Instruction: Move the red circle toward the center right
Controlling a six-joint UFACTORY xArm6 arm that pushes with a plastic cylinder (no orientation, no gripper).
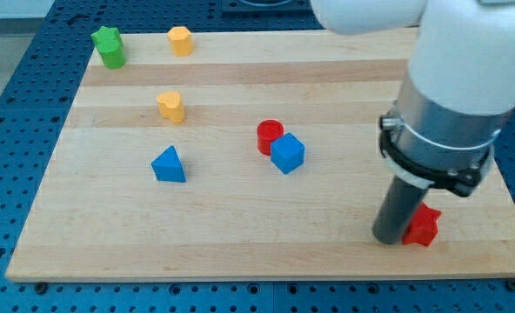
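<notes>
The red circle [270, 136] is sitting near the middle of the wooden board [240, 235], a little toward the view's top of centre, and it is touching the blue cube [287, 153], which is lying just beside it toward the view's lower right. My tip [388, 239] is resting on the board far off at the view's lower right, well apart from the red circle; there is no gripper on this arm, only the dark rod, so nothing is opening, closing or holding anything. The tip is standing right against a red star-shaped block [422, 228], which is lying just to the view's right of it, partly hidden behind the rod, and whether the two are truly touching I cannot tell. The arm's pale housing [458, 69] is filling the view's upper right and covering that part of the board. Over at the view's left, a blue triangular block [169, 164] is lying left of centre, with a yellow block [171, 106] of rounded, heart-like shape above it. Near the view's top edge another yellow block [180, 40], roughly hexagonal, is standing to the right of a green block [110, 46] with a jagged, star-like outline in the top left corner
</notes>
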